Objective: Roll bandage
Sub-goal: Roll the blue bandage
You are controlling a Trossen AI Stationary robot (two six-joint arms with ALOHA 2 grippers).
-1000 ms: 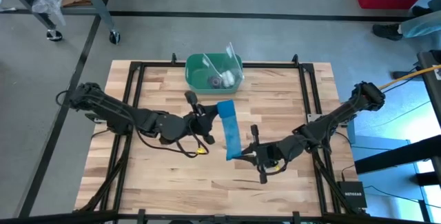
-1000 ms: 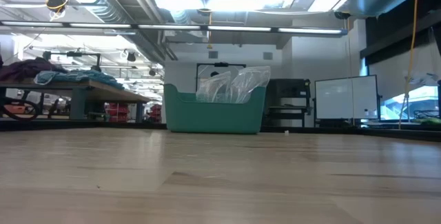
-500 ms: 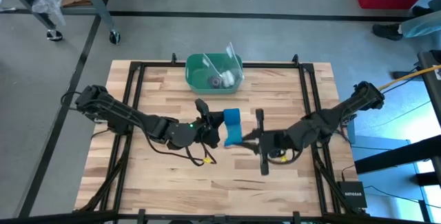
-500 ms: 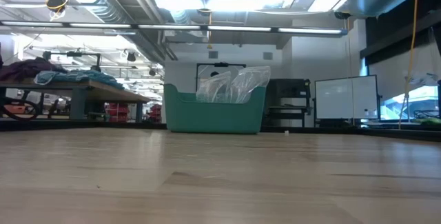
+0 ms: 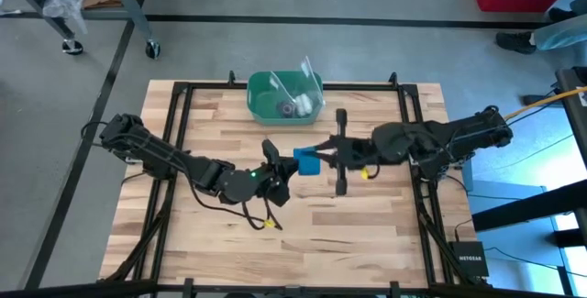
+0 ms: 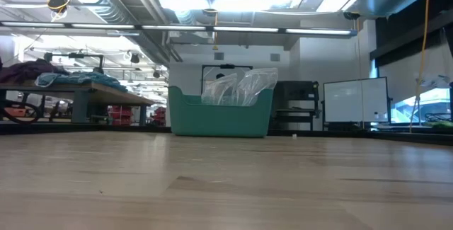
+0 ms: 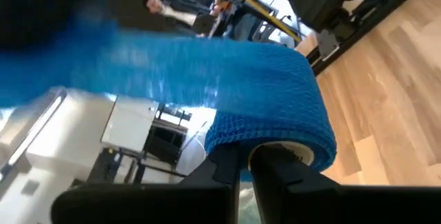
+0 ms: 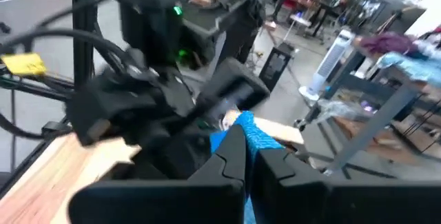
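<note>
The bright blue bandage [image 5: 307, 161] shows as a roll with a loose strip between my two grippers at the table's middle. My left gripper [image 5: 286, 163] is shut on its left side. My right gripper [image 5: 321, 151] is shut on its right side. In the left wrist view the roll shows at the tips of the shut fingers [image 7: 242, 158]. In the right wrist view only a small blue piece [image 8: 253, 136] shows past the shut fingers [image 8: 249, 151]. Neither arm nor the bandage shows in the low view. My left gripper pinches the bandage's roll by its edge between its two fingers, coming roughly level from the table's left. The cloth runs off the roll as a broad band. It is clear of the table. My right gripper pinches an end of the bandage [image 8: 248, 129] between its two fingers, coming roughly level from the table's right. Only a small blue piece shows beyond the fingertips. The left gripper stands close behind it.
A green bin [image 5: 284, 96] with clear plastic and small items in it stands at the table's far edge; it also shows in the low view [image 6: 219, 113]. Black frame rails [image 5: 408, 142] run along the table's sides. Bare wood lies at the near side.
The bandage showed as a long flat strip. My right gripper has carried its near end toward the far edge, bringing it over beside the far end, so the strip now runs up from the roll to my right gripper. My left gripper has shifted slightly toward the right and near edges, staying shut on it.
</note>
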